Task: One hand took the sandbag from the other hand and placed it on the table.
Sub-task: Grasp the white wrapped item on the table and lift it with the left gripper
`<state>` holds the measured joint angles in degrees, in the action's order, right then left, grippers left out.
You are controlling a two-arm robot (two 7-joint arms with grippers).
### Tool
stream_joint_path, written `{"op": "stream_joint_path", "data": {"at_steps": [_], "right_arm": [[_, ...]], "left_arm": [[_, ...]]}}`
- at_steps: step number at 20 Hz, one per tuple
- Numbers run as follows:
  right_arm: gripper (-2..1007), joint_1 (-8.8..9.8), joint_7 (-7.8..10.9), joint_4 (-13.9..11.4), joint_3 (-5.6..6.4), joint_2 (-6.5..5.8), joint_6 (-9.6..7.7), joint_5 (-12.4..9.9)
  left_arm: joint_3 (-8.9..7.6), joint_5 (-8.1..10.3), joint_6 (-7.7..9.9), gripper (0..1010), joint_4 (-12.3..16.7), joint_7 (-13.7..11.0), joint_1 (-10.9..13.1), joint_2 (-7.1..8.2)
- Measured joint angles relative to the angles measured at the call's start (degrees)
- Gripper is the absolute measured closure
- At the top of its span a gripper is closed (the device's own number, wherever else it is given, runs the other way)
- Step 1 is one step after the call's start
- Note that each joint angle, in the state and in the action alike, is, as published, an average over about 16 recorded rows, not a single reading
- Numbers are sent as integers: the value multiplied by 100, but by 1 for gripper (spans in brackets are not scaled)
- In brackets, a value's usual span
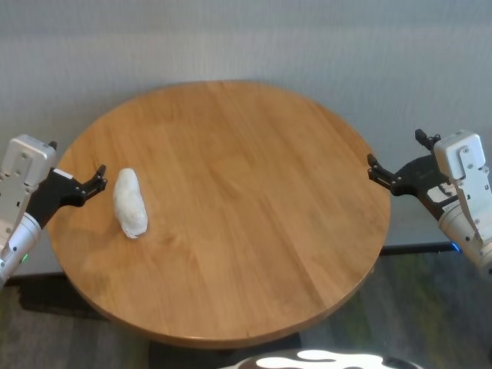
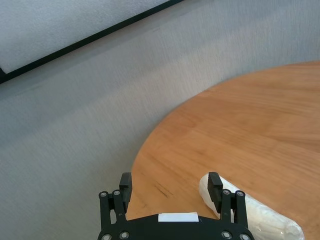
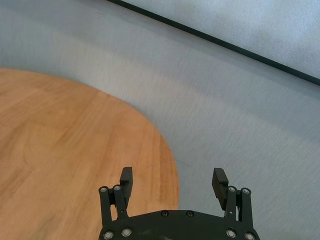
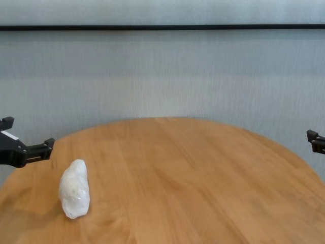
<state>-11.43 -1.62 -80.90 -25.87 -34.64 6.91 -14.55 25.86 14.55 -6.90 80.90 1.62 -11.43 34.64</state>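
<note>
1. While both arms sit at opposite rims of the table [image 1: 254, 192], the sandbag [image 1: 130, 202] lies on the wood at the left of the head view, touching neither gripper.
2. At the frame's left edge, the left gripper [image 1: 98, 178] hovers just beside the sandbag, fingers [image 2: 125, 181] spread apart and holding nothing.
3. At the right edge, the right gripper [image 1: 396, 161] hangs by the table rim, well apart from the sandbag, fingers [image 3: 220, 179] likewise spread and empty.

Black two-finger left hand [image 1: 98, 178], black right hand [image 1: 393, 161], pale grey wrist housings, silver screws along linkages
</note>
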Motion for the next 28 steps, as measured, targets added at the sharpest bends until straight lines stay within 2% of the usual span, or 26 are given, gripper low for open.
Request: {"op": "stream_joint_path", "data": {"at_steps": [28], "right_arm": [[5,0,0,0,0,0,0,0]], "left_arm": [[0,0,0,10,0,0,0,0]]}}
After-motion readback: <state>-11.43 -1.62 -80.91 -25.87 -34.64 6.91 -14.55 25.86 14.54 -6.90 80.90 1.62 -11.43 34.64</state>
